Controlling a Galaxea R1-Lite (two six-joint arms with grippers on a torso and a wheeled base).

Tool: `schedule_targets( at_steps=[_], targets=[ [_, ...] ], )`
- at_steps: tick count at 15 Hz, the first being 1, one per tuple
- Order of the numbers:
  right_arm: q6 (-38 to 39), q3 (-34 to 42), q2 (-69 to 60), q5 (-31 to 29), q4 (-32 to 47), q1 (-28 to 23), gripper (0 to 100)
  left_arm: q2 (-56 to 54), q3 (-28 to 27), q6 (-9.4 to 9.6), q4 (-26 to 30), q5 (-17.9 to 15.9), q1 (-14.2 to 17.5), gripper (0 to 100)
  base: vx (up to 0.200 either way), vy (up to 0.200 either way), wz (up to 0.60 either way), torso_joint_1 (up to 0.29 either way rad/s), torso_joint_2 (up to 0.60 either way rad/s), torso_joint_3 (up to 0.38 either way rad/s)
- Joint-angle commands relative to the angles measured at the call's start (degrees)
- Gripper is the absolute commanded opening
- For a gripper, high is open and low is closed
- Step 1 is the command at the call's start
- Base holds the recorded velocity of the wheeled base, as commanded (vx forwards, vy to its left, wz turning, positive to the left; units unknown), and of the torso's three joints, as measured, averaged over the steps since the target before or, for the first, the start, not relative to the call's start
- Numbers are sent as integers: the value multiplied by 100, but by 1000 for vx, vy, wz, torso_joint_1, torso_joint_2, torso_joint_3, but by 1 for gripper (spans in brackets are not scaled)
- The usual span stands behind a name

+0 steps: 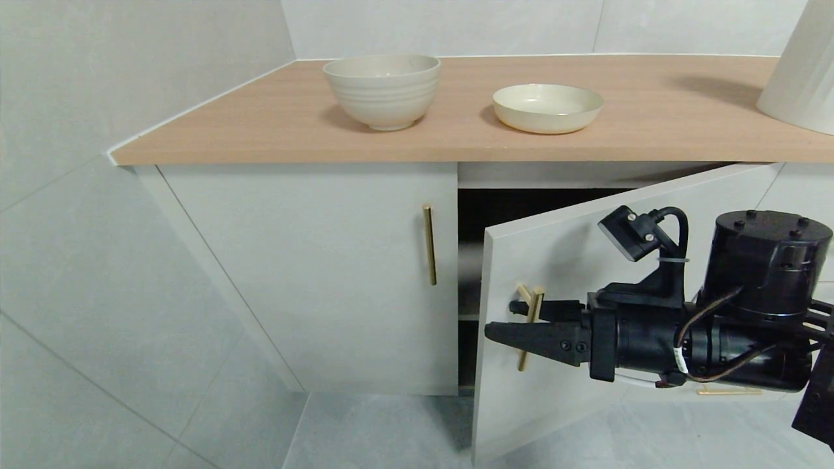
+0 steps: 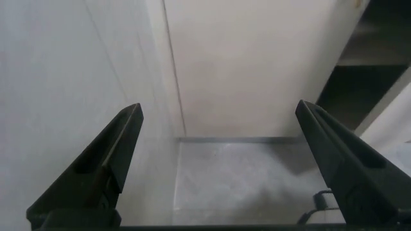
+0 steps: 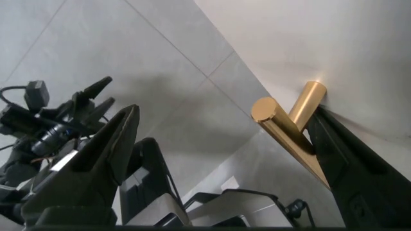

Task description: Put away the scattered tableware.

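Observation:
A ribbed cream bowl and a shallow cream dish stand apart on the wooden counter. Below them, the right cabinet door stands partly ajar. My right gripper is open at its gold handle, one finger on either side of the bar. In the right wrist view the handle lies against one finger of that gripper. My left gripper is open and holds nothing, well above the floor in front of the left cabinet door.
The left cabinet door is closed, with its own gold handle. A dark opening shows behind the ajar door. A large white container stands at the counter's right end. Tiled wall borders the left.

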Motion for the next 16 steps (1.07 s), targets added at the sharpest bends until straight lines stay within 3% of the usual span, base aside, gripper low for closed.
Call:
schedule_targets(
  at_steps=[1, 3, 6, 7, 8, 10, 11, 13, 15, 16],
  targets=[
    [5, 40, -40, 30, -3, 50, 100, 182, -806, 2, 239, -399, -41, 100, 0, 0, 0, 0, 0, 0],
    [-4, 48, -31, 30, -3, 94, 100, 1149, -1975, 2, 889, -1094, -68, 100, 0, 0, 0, 0, 0, 0],
    [-4, 66, -13, 30, -3, 217, 100, 3434, -2731, 10, 670, -2395, -68, 100, 0, 0, 0, 0, 0, 0],
    [-4, 110, 4, 30, -3, 226, 100, 4181, -2907, 19, 415, -2535, -77, 100, 0, 0, 0, 0, 0, 0],
    [-4, 119, 13, 30, -3, 226, 100, 4744, -3030, 2, 37, -2535, -138, 100, 0, 0, 0, 0, 0, 0],
    [-4, 136, 22, 30, -3, 270, 100, 6097, -3135, -350, -1466, -2544, -384, 100, 0, 0, 0, 0, 0, 0],
    [-4, 136, 13, 21, -3, 305, 100, 6466, -3135, -491, -1870, -2535, -648, 100, 0, 0, 0, 0, 0, 0],
    [-74, 145, 4, 21, -3, 314, 100, 7662, -3144, -930, -2837, -2500, -1536, 100, 0, 0, 0, 0, 0, 0],
    [-171, 207, -13, 12, -3, 314, 100, 8374, -3144, -1044, -3558, -2491, -1914, 100, 0, 0, 0, 0, 0, 0],
    [-259, 242, -40, 12, -3, 314, 100, 8989, -3188, -1334, -4287, -2474, -2274, 100, 0, 0, 0, 0, 0, 0]
  ],
)
